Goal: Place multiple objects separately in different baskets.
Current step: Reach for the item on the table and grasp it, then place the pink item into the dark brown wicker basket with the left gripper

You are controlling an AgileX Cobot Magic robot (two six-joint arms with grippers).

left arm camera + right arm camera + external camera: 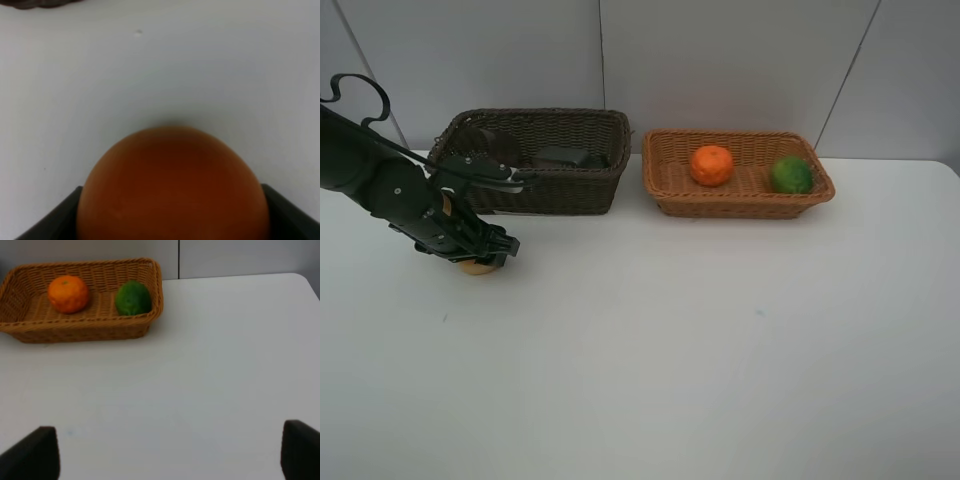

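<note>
White laminate covers the bench (700,360), the largest thing here. Two wicker baskets stand along its far edge: the dark brown basket (535,160) at eleven o'clock from the centre, with dark items inside that I cannot make out, and the light tan basket (738,172) at one o'clock. The tan one holds two fruits, an orange (711,165) and a green lime (791,174), lying apart from each other.

One more fruit is out on the bench, the red-orange round fruit (172,185) at about nine o'clock, just in front of the brown basket. The left claw (478,255) sits over it, with a finger showing at each side of the fruit in the wrist view. The pads already press on it.

The right claw (170,450) is spread wide over bare bench, holding nothing.

The risk, as I judge it: a smooth round fruit can squirt out from between flat fingers or roll off if they meet it off-centre. Lifted loosely, it might drop short of the tan basket.

Count: two baskets, three fruits visible, two claws.
</note>
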